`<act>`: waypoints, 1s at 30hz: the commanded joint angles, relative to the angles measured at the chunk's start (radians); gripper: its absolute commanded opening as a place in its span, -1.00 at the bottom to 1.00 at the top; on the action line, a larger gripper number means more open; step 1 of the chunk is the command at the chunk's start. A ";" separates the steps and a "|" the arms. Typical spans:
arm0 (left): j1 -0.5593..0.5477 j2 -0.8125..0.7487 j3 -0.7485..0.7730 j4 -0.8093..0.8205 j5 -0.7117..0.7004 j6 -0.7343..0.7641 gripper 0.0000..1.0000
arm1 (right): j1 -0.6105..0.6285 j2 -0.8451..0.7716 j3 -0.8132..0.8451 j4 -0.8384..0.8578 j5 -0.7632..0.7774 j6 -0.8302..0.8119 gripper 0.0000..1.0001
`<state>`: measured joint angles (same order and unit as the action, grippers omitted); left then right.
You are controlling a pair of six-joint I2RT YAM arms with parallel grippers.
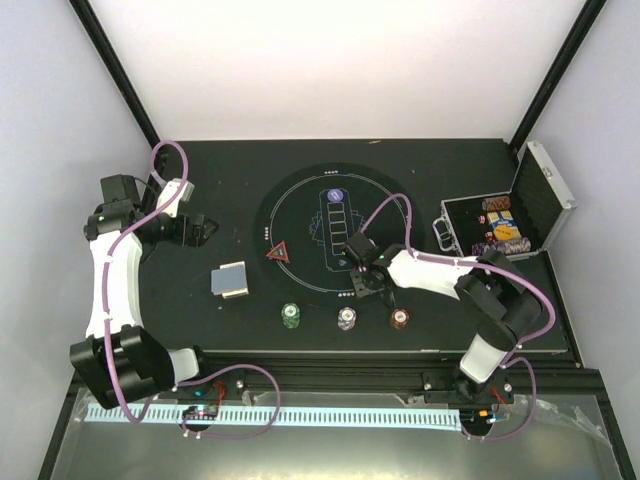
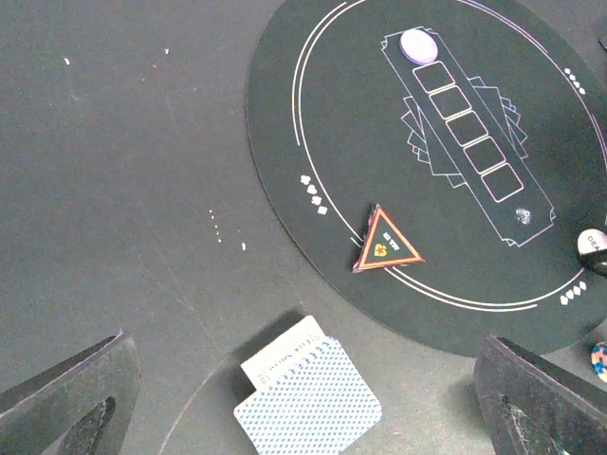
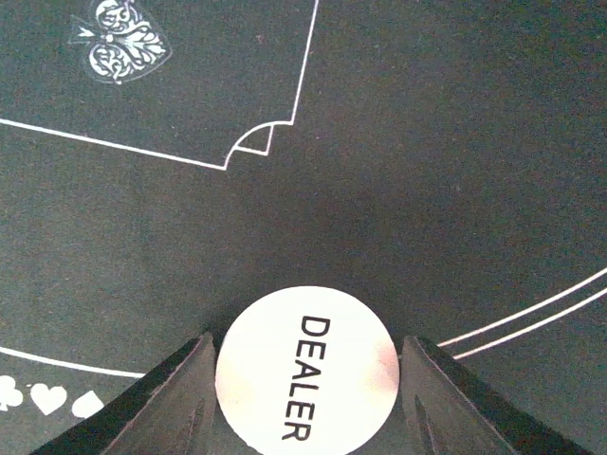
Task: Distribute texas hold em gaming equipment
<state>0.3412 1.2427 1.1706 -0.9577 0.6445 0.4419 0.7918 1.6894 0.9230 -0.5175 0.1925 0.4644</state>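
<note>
**Right gripper** (image 3: 305, 337): its fingers (image 3: 175, 403) press against opposite sides of the white round DEALER button (image 3: 305, 379), pinching its rim. The button is face up at the near edge of the round black mat (image 3: 455, 190), on the double border line. Whether it rests on the mat cannot be told.

**Left gripper** (image 2: 303, 339): its fingers (image 2: 66, 398) are spread wide and hold nothing. It hangs over the dark surface (image 2: 114, 190) left of the mat. The stack of blue-backed playing cards (image 2: 313, 408) lies on the surface between the fingers, with one white card jutting from beneath it.

**Surroundings:** the red triangle marker (image 2: 384, 244) lies on the mat near its left border. The green chip stack (image 1: 290, 316), white chip stack (image 1: 346, 318) and maroon chip stack (image 1: 399, 319) stand in a row just off the mat's near edge. The open silver case (image 1: 545, 190), at far right, holds more chips.
</note>
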 commanded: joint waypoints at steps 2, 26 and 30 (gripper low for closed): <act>0.004 -0.015 0.034 -0.023 0.023 0.005 0.98 | -0.029 -0.014 -0.027 -0.018 0.054 0.011 0.06; 0.004 0.022 0.068 -0.063 -0.020 0.000 0.98 | 0.174 -0.189 0.228 -0.223 0.100 0.048 0.83; 0.004 0.020 0.069 -0.064 -0.041 -0.003 0.98 | 0.334 -0.125 0.347 -0.246 0.053 0.080 0.97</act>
<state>0.3412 1.2575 1.2026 -0.9890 0.6277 0.4416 1.0042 1.5181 1.1816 -0.7033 0.2817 0.4976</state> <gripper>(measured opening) 0.990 0.961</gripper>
